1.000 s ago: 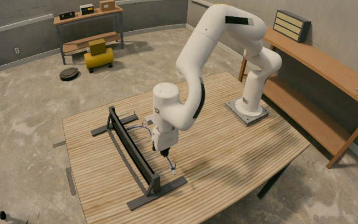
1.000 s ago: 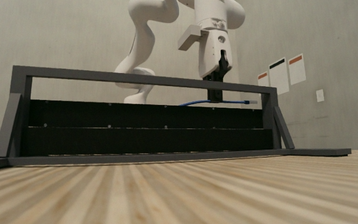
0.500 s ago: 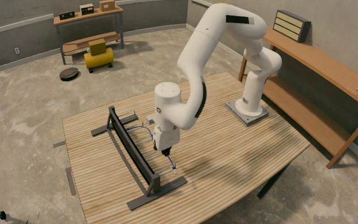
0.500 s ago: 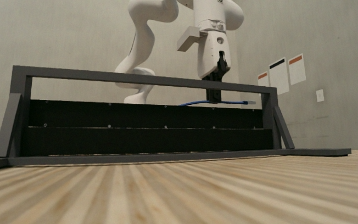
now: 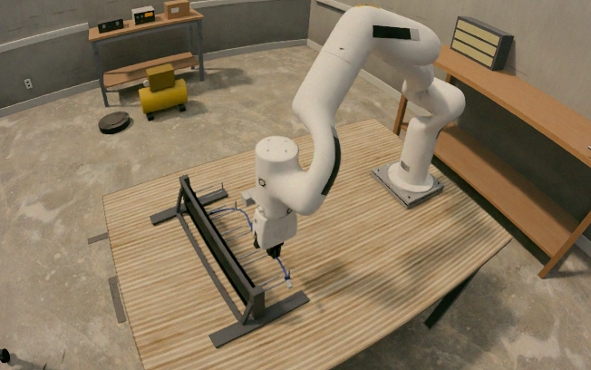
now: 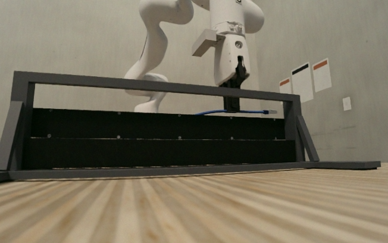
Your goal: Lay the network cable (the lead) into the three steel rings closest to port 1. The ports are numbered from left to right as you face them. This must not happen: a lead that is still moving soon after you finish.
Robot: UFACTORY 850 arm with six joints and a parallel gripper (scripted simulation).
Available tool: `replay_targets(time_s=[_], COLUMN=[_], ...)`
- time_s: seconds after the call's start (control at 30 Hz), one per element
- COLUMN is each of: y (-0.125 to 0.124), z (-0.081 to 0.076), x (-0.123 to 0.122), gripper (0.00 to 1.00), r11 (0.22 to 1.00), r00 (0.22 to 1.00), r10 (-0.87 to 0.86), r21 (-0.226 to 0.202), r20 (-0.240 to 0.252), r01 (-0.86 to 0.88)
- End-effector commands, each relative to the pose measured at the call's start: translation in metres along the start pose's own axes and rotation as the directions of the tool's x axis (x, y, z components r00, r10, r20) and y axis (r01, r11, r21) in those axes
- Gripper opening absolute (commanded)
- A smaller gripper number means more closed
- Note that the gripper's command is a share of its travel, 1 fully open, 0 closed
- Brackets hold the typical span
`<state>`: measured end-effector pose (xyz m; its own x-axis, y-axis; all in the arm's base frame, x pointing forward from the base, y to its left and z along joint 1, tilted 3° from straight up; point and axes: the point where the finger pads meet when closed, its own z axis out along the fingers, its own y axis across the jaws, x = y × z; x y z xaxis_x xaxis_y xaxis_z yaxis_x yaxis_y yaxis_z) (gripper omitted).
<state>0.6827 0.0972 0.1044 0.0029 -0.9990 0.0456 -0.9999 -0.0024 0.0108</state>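
Observation:
The blue network cable (image 5: 245, 218) runs along the near side of the dark rack (image 5: 217, 240), from a loop by the rack's far part to a pale plug (image 5: 288, 285) near its close end. My gripper (image 5: 275, 254) is shut on the cable a short way back from the plug and holds it above the thin steel rings (image 5: 267, 283) that stick out from the rack. In the low view the gripper (image 6: 231, 109) holds the cable (image 6: 212, 112) just above the black panel, with the plug (image 6: 271, 112) near the right post.
The rack's grey feet (image 5: 258, 319) lie on the wooden table. My arm's base (image 5: 408, 183) stands at the table's far right. Wooden shelves (image 5: 512, 136) run along the right wall.

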Motion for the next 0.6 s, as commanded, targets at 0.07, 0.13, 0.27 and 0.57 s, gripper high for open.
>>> replay_targets(time_s=[0.07,0.13,0.27,0.57], y=[-0.001,-0.001,-0.001,-0.001], z=[0.001,0.001,0.003,0.011], x=[0.0,0.0,0.0,0.0], gripper=[0.0,0.0,0.0,0.0], r11=[1.0,1.0,1.0,1.0], r00=[1.0,1.0,1.0,1.0], r10=[0.0,0.0,0.0,0.0], r21=[0.003,0.003,0.003,0.003], r20=[0.0,0.0,0.0,0.0], r01=[0.0,0.0,0.0,0.0])
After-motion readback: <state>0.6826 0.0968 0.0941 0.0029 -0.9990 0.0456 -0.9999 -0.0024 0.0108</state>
